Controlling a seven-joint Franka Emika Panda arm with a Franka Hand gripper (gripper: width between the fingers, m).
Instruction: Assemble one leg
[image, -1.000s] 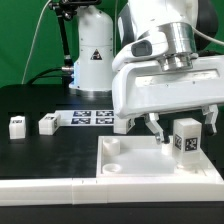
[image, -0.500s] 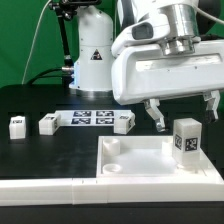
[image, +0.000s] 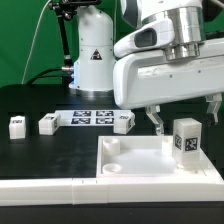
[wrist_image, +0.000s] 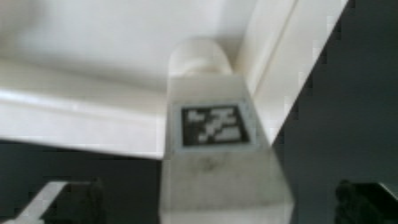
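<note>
End effector (image: 185, 113) hovers empty, fingers spread wide, directly above the leg (image: 184, 140). That leg stands upright on the white panel (image: 140, 160), toward the exterior view's right. Its long axis is vertical, but the gripper points slightly off straight down.

The leg (wrist_image: 214, 130) blurred in the wrist view, one end cropped; flanking it, perhaps fingertips (wrist_image: 54, 200), dim, cut off.
</note>
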